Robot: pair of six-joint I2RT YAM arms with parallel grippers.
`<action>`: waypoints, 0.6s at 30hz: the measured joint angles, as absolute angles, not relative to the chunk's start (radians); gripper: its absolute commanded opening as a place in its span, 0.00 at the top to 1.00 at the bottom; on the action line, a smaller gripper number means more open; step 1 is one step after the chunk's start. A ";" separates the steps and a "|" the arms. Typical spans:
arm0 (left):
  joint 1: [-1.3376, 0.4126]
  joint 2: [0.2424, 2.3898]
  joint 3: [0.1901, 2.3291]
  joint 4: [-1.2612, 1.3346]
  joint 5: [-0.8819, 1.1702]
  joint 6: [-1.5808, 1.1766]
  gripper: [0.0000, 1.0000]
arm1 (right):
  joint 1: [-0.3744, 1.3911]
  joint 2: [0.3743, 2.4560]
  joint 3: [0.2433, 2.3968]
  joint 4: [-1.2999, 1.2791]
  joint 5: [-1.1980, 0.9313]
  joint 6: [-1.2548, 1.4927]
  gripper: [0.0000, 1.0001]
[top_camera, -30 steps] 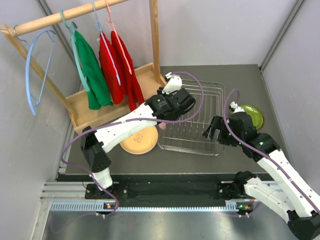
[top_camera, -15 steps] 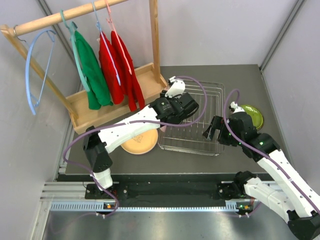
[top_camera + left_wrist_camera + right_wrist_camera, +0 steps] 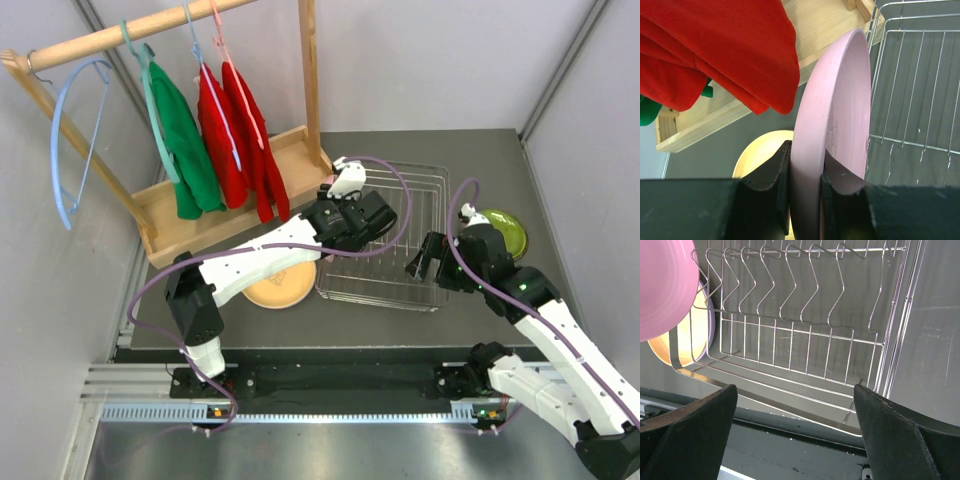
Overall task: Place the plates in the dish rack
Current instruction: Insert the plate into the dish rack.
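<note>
My left gripper (image 3: 805, 156) is shut on the rim of a pink plate (image 3: 840, 100), which it holds on edge. The plate hangs at the left end of the silver wire dish rack (image 3: 920, 75). From above, the left gripper (image 3: 352, 215) sits over the rack's (image 3: 400, 245) left side and hides most of the plate. The pink plate (image 3: 662, 285) also shows at the top left of the right wrist view. My right gripper (image 3: 425, 262) stands open at the rack's near right corner with nothing in it. An orange-tan plate (image 3: 275, 287) lies flat left of the rack, and a lime green plate (image 3: 505, 230) lies to its right.
A wooden clothes stand (image 3: 215, 205) with red (image 3: 240, 130) and green (image 3: 185, 140) garments stands behind and left of the rack. The red cloth (image 3: 730, 45) hangs close to the held plate. Grey walls close in the back and both sides.
The left gripper has lowered the pink plate a little, over the rack's left end. The right arm has stayed still and open.
</note>
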State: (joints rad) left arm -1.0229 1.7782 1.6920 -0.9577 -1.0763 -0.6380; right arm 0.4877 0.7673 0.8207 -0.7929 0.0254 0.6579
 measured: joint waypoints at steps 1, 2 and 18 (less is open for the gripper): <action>-1.023 1.778 1.691 -0.955 -1.079 -0.638 1.00 | 0.488 0.767 0.821 -0.793 0.025 0.658 0.01; -1.023 1.778 1.690 -0.953 -1.082 -0.636 1.00 | 0.488 0.766 0.821 -0.793 0.025 0.658 0.01; -1.025 1.673 1.573 -0.790 -1.012 -0.377 1.00 | 0.488 0.753 0.819 -0.793 0.025 0.663 0.01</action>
